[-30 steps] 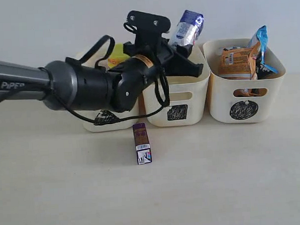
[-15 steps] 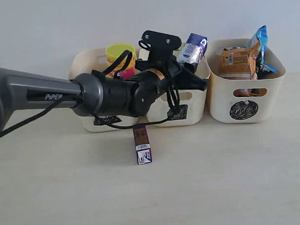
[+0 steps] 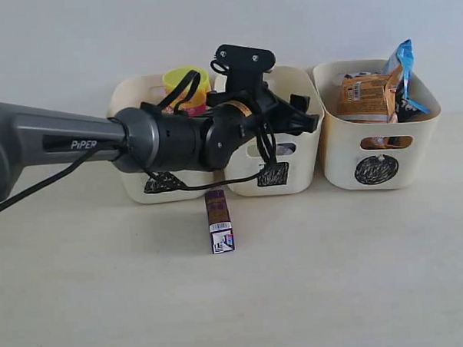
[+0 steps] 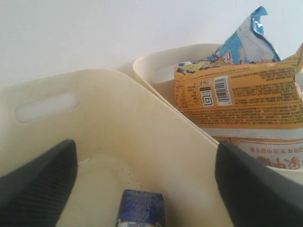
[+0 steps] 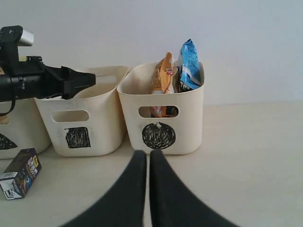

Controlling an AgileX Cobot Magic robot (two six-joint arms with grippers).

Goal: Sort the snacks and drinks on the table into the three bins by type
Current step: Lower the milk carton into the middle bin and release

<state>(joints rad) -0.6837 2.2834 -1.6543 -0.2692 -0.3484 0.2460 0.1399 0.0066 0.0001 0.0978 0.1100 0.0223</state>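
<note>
My left gripper (image 3: 304, 118) hangs open over the square-marked bin (image 3: 295, 180), the middle of the three bins. In the left wrist view the jaws (image 4: 146, 153) stand wide apart with the blue-purple carton (image 4: 141, 207) lying loose on the bin's floor below them. A dark purple-brown carton (image 3: 218, 220) lies on the table (image 3: 359, 275) in front of the bins. The triangle bin (image 3: 128, 97) holds the yellow-lidded canister (image 3: 185, 78). The circle bin (image 3: 417, 158) holds the orange-brown bag (image 3: 366, 98) and the blue bag (image 3: 403, 62). My right gripper (image 5: 147, 158) is shut and empty, over the table. The white-grey carton is out of view.
The left arm (image 3: 76, 142) stretches across the triangle bin from the left. A pale wall (image 3: 72, 42) stands right behind the bins. Seen from the right wrist, the dark carton (image 5: 19, 178) lies in front of the triangle bin.
The left gripper came down over the square bin and opened. The blue-purple carton it held above the bin now lies inside it. The dark carton has not moved.
</note>
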